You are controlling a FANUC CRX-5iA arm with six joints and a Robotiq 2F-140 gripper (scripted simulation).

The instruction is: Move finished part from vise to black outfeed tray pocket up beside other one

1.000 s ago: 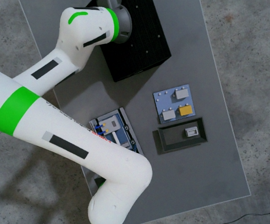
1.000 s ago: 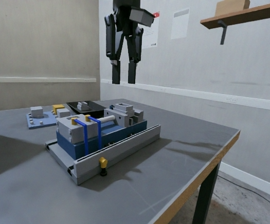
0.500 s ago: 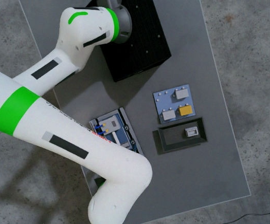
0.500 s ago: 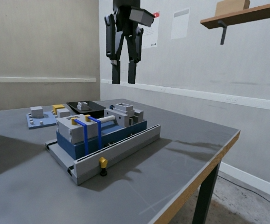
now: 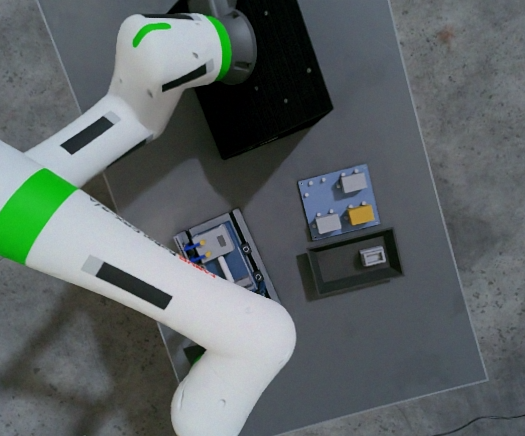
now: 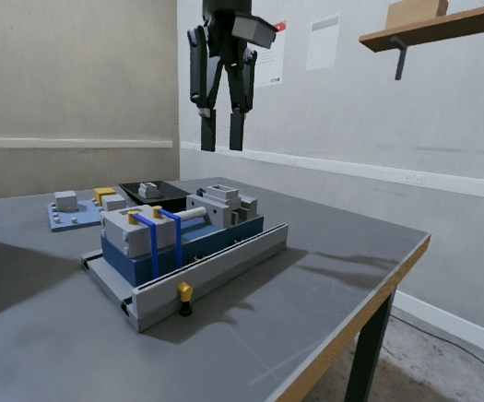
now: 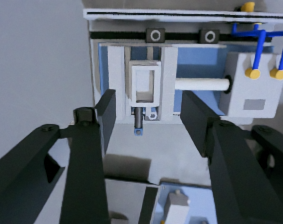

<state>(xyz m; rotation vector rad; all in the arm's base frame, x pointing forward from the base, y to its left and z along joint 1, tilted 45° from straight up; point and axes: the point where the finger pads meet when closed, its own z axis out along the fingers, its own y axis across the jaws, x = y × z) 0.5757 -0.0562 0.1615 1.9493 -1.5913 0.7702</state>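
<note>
Finished part [image 7: 143, 83] sits clamped in the vise [image 6: 183, 240] on the counter [image 6: 334, 258], pocket up; gripper [image 6: 222, 134] hangs high above, half-spread and empty; part looks rigid, smooth, probably slippery, so grip its two exposed flat sides squarely.

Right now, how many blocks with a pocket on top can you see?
2. One pocketed block sits clamped in the vise; the other lies in the black outfeed tray. The arm covers part of the vise from above.
</note>
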